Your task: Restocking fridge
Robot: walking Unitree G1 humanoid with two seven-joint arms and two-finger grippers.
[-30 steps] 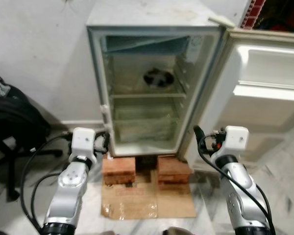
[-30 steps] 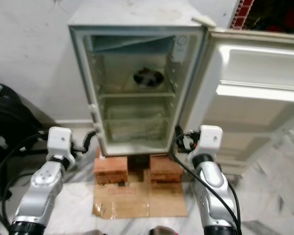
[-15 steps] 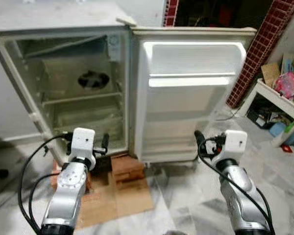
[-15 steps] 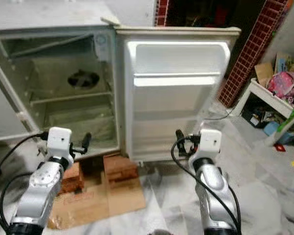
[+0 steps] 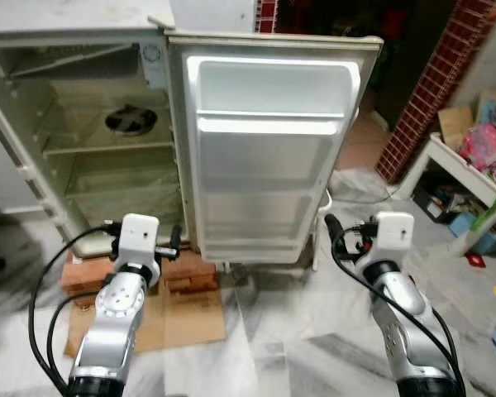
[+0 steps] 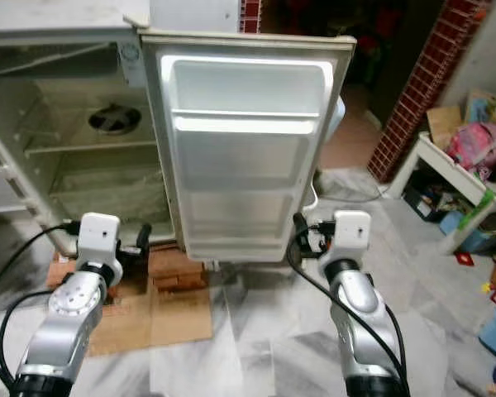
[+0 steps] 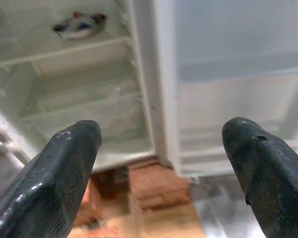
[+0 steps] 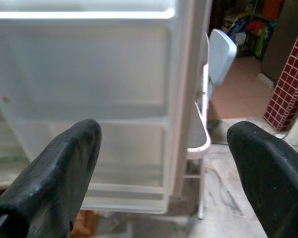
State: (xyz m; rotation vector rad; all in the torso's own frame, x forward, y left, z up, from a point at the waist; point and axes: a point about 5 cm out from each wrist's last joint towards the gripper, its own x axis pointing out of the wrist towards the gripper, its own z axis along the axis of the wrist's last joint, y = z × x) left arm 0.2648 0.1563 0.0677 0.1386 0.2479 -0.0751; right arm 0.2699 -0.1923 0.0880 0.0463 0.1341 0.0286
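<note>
A small white fridge (image 5: 33, 157) stands open on bricks (image 5: 190, 277). Its door (image 5: 264, 157) is swung wide and faces me, its shelves bare. A dark round object (image 5: 131, 120) lies on the upper shelf inside, blue, white and red in the left wrist view (image 7: 79, 26). Both arms are held up before me at about the height of the door's lower edge. My left gripper (image 7: 161, 129) is open with nothing in it and points at the hinge side. My right gripper (image 8: 164, 129) is also open and holds nothing, pointing at the door's free edge.
Flattened cardboard (image 5: 186, 314) lies on the marble floor under the bricks. A white chair (image 8: 221, 49) stands behind the door. To the right are a red brick pillar (image 5: 426, 91) and a low white table (image 5: 467, 169) with a pink bag (image 5: 488, 145).
The view has swung to the right: the fridge body has slid to the left edge and the door now sits in the middle. Both arms have swung with the view, fingers still apart.
</note>
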